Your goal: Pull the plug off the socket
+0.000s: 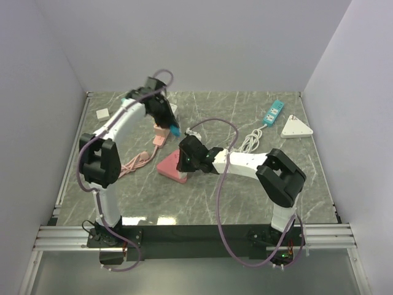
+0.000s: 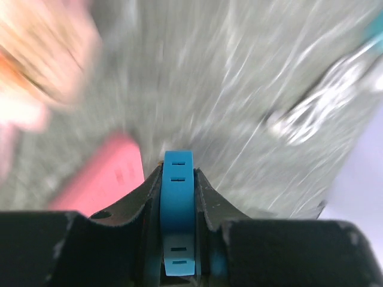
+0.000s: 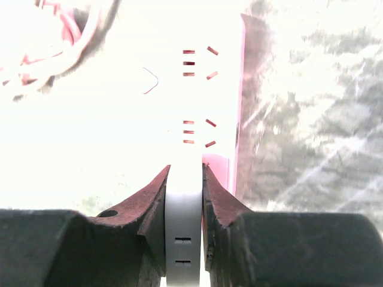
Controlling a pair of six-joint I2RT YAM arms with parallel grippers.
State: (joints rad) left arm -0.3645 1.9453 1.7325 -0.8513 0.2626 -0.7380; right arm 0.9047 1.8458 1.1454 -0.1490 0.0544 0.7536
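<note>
— From above, what do we have?
— Our left gripper (image 1: 172,128) hangs over the pink plug (image 1: 159,136) with its pink cord (image 1: 134,163); our right gripper (image 1: 182,165) sits down on the pink socket block (image 1: 171,168) on the marble table (image 1: 215,196). A teal power strip (image 1: 274,111) lies far right.
— Left wrist?
— Blurred; we cannot tell if anything is clamped between the blue pads. The socket block (image 2: 105,179) lies below.
— Right wrist?
— Overexposed; fingers just above the block's slotted face (image 3: 197,95). Whether they grip it, we can't say.
</note>
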